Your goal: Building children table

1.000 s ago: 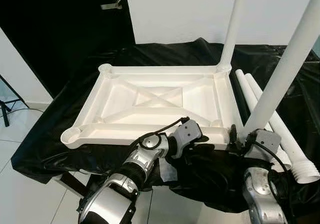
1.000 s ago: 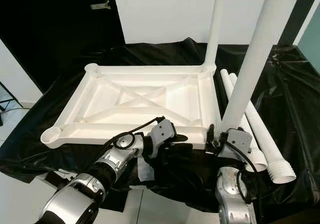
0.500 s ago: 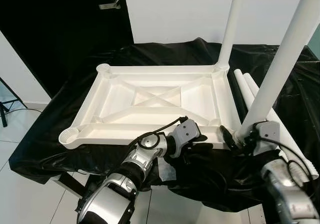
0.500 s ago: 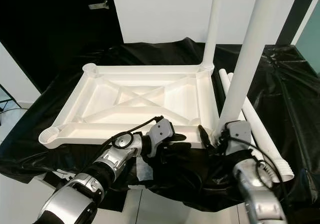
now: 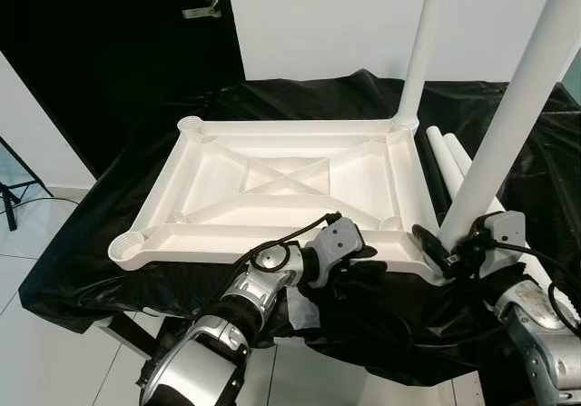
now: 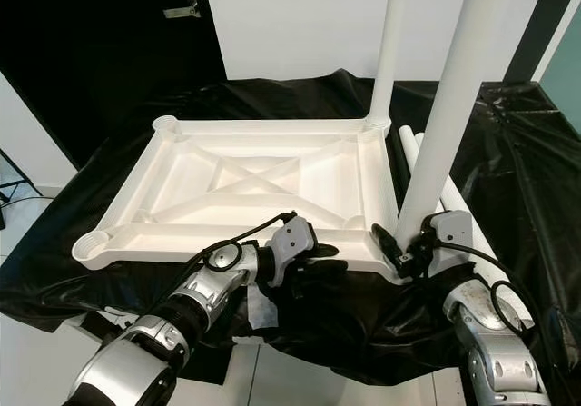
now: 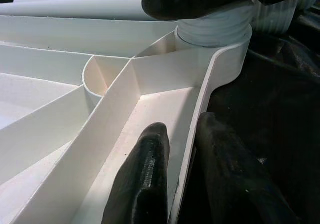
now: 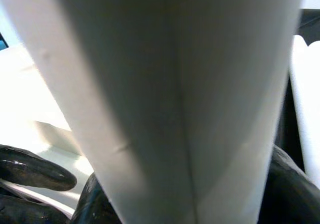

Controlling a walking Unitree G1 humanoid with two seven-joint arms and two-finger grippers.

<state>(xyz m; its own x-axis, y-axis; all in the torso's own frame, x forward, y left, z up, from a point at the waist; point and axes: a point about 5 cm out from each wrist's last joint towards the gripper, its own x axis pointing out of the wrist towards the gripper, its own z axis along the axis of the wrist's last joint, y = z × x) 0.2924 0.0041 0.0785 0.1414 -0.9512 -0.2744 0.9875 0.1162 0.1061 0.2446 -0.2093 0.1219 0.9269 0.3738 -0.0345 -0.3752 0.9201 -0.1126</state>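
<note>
1. Tabletop (image 5: 281, 183), white and ribbed, lies upside down on a table draped in black cloth (image 5: 109, 242), its round corner sockets facing up.
2. Far leg (image 5: 419, 43) stands upright in the far right corner socket.
3. Near leg (image 5: 513, 106) stands in the near right corner socket, leaning slightly to the right.
4. Right tool (image 5: 451, 252) is pinched around the base of the near leg, one finger on each side, just above the socket; the right wrist view shows the leg (image 8: 170, 98) between its dark fingers (image 8: 30, 169).
5. Left tool (image 7: 177, 179) clamps the near rim of the tabletop, just left of that corner: one finger (image 7: 142, 179) rests inside the rim, the other outside against the cloth.
6. Spare legs (image 5: 454, 165), two white tubes, lie side by side on the cloth to the right of the tabletop, behind the near leg.
7. Door (image 5: 118, 52), dark with a metal handle (image 5: 201, 8), stands beyond the table on the left, beside a white wall.
</note>
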